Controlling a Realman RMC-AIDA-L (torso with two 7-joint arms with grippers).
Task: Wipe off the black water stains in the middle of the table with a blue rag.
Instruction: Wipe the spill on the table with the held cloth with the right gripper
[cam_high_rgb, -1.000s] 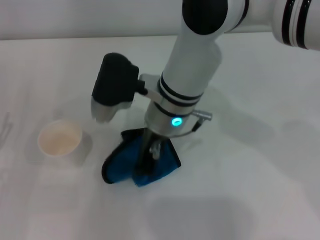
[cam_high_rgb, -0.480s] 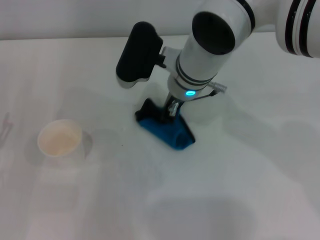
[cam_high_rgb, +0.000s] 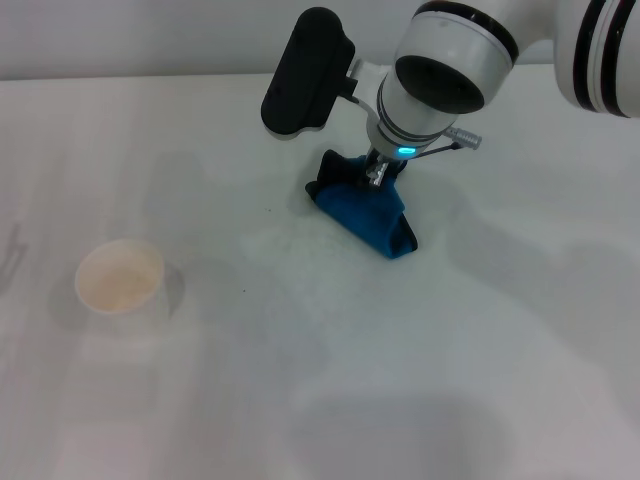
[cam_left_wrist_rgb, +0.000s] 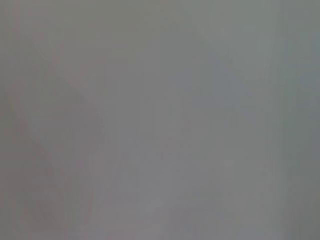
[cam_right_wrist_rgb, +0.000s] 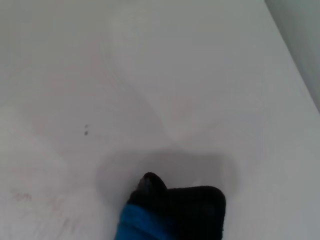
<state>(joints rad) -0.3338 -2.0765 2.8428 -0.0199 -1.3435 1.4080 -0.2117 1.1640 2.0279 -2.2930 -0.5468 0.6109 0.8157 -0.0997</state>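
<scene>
Nearby, paper cup (cam_high_rgb: 120, 277) beside rag (cam_high_rgb: 370, 215)

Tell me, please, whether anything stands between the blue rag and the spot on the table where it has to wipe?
No blot shows, only tiny specks. Nothing visible stands between them and the blue rag under the right gripper; the paper cup sits off to the side.

Blue rag (cam_high_rgb: 368, 217) with black edging lying bunched on the white table (cam_high_rgb: 480, 350), tiny dark specks (cam_right_wrist_rgb: 86, 130) showing nearby

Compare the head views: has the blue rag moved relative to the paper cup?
Yes. The blue rag, held by the right gripper, has moved right and farther back, away from the paper cup.
</scene>
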